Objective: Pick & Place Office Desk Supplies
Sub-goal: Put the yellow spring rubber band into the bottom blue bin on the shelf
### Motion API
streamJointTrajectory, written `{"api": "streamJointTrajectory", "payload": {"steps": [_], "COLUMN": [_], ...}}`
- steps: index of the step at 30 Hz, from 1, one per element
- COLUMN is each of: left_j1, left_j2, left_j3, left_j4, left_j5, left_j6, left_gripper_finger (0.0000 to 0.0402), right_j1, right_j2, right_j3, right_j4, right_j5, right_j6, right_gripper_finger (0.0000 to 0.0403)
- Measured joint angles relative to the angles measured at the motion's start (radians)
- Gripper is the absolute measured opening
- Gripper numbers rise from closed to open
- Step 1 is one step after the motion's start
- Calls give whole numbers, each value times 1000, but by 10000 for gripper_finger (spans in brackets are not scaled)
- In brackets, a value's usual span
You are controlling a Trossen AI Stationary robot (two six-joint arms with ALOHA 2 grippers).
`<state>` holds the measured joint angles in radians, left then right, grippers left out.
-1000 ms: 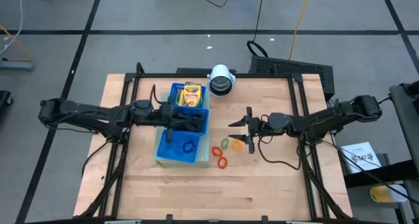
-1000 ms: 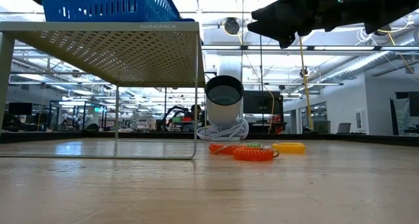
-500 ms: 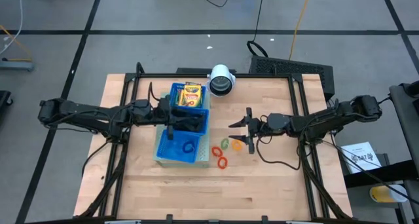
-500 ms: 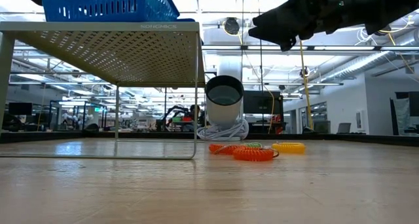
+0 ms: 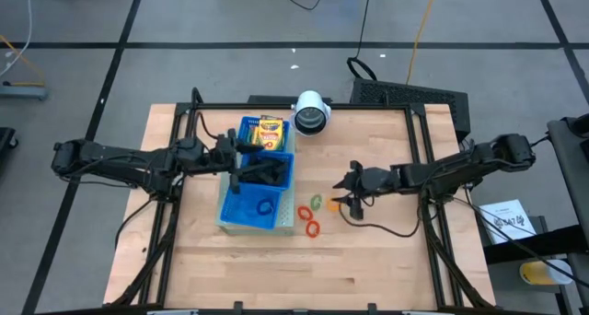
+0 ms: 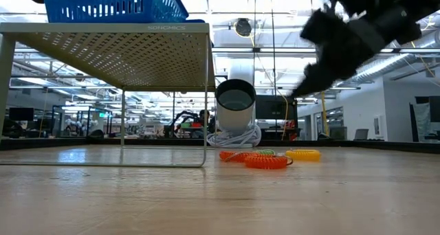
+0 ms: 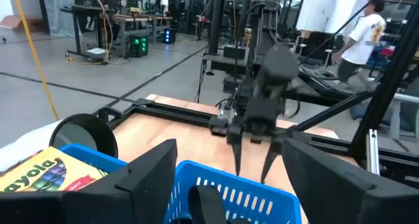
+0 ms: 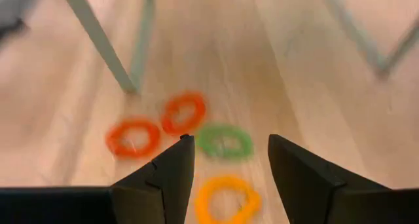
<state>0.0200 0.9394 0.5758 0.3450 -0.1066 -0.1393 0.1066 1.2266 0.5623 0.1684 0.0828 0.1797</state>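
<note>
Crayon box (image 5: 269, 131), yellow-green, lying flat in far tray compartment. Dark ring (image 5: 266, 205) in near compartment. Four rings flat on bare wood beside tray: green (image 5: 317, 202), orange (image 5: 334, 204), two red-orange (image 5: 305, 213) (image 5: 311, 228), close together.

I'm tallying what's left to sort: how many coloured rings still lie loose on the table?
4: two red rings, a green ring and an orange ring, clustered beside the blue tray, under the right gripper. Others may be hidden.
</note>
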Motion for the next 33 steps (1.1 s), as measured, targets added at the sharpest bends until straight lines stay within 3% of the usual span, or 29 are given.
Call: {"api": "streamJointTrajectory", "payload": {"steps": [16, 21, 25, 31, 33], "left_j1": [0, 0, 0, 0, 0], "left_j2": [10, 10, 10, 10, 10], "left_j3": [-1, -1, -1, -1, -1], "left_j4": [-4, -8, -11, -11, -11], "left_j5": [-27, -33, -37, -45, -52], "left_j6": [6, 15, 29, 30, 30], "left_gripper_finger": [269, 269, 262, 254, 253], "right_j1": [9, 10, 10, 8, 8], "right_j2": [293, 391, 410, 400, 399], "right_j3": [-90, -87, -86, -87, -88], "right_j4": [190, 217, 210, 202, 215], "right_j5": [29, 132, 159, 160, 161], "right_j6": [65, 66, 64, 17, 5], "right_gripper_finger": [178, 169, 133, 24, 15]}}
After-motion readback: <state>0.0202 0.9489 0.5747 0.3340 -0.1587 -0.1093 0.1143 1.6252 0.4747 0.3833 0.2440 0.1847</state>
